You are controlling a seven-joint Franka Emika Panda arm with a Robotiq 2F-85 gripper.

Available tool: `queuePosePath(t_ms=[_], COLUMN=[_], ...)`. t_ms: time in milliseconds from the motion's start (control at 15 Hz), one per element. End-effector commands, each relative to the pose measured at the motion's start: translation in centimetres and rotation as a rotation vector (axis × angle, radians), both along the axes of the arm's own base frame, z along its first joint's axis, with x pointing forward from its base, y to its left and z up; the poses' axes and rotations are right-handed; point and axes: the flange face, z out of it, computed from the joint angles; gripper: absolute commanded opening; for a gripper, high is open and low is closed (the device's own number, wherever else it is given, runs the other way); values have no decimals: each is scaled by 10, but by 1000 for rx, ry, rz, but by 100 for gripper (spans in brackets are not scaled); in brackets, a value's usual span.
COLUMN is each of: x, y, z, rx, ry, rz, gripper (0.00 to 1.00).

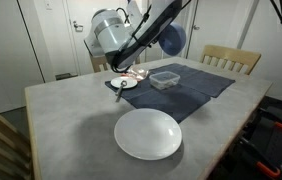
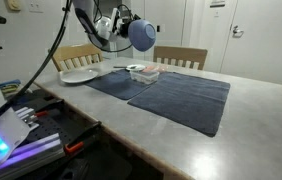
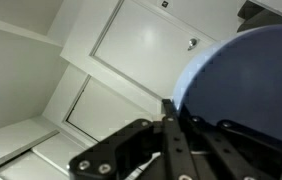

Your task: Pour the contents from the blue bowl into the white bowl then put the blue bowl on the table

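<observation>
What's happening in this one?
The robot arm's gripper holds the blue bowl by its rim, up in the air above the table, roughly over the translucent container. The white bowl sits apart on the bare tabletop, not under the blue bowl. Whether anything has been poured cannot be told.

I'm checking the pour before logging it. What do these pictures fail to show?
- Contents of the blue bowl: tiny in both exterior views; the wrist view shows only part of its inside.
- Hold of the fingers on it: dark, the wrist view shows fingertips on the rim, not how firmly they grip.
- White bowl: washed out in an exterior view, anything inside unreadable.
- Small items beside the translucent container: too small.
</observation>
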Motion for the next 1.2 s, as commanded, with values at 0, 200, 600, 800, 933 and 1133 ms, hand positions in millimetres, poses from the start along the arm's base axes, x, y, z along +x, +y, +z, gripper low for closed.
queuePosePath(t_ms=[0, 200, 600, 800, 933, 1133], x=[9, 16, 34, 40, 41, 39], y=[-7, -17, -72, -106, -126, -158], z=[12, 24, 70, 92, 108, 134], rx=[6, 40, 193, 309, 390, 510], ry=[13, 14, -5, -27, -55, -107], rz=[-32, -60, -189, -266, -314, -386], gripper=[1, 1, 1, 1, 1, 1])
